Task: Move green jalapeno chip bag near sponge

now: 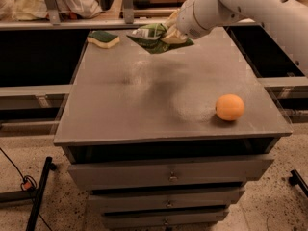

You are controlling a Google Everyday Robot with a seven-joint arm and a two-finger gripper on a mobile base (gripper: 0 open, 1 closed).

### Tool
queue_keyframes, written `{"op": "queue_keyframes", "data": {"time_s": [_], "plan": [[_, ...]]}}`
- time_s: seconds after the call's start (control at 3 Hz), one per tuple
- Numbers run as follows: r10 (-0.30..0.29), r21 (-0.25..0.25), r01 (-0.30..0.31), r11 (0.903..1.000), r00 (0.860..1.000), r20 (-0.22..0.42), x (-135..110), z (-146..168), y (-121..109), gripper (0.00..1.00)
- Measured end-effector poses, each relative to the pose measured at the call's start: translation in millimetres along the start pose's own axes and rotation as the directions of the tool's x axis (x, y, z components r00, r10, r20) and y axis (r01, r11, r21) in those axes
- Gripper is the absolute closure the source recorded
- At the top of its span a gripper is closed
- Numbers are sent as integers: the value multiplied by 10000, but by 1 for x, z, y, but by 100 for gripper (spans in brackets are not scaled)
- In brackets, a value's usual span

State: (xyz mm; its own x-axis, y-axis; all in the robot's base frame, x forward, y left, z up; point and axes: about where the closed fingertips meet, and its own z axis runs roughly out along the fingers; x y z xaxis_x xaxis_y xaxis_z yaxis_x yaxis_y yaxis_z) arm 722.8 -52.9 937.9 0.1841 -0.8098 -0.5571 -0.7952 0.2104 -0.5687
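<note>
The green jalapeno chip bag, crumpled green foil with white panels, hangs above the far part of the grey table. My gripper is shut on the bag's right end and holds it off the surface. The white arm reaches in from the upper right. The sponge, dark green over pale yellow, lies at the table's far left corner, a short way left of the bag.
An orange round fruit sits near the table's front right edge. Drawers run below the tabletop. A counter with white and yellow cloth stands behind the table. A black stand leg is on the floor at left.
</note>
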Motion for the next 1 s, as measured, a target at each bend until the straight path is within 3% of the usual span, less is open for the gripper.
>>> {"op": "queue_keyframes", "data": {"time_s": [0.67, 1.0], "plan": [[557, 1096, -607, 9921, 9973, 479, 19, 23, -39, 100], [1059, 1577, -1186, 9803, 9906, 867, 12, 44, -42, 100]]}}
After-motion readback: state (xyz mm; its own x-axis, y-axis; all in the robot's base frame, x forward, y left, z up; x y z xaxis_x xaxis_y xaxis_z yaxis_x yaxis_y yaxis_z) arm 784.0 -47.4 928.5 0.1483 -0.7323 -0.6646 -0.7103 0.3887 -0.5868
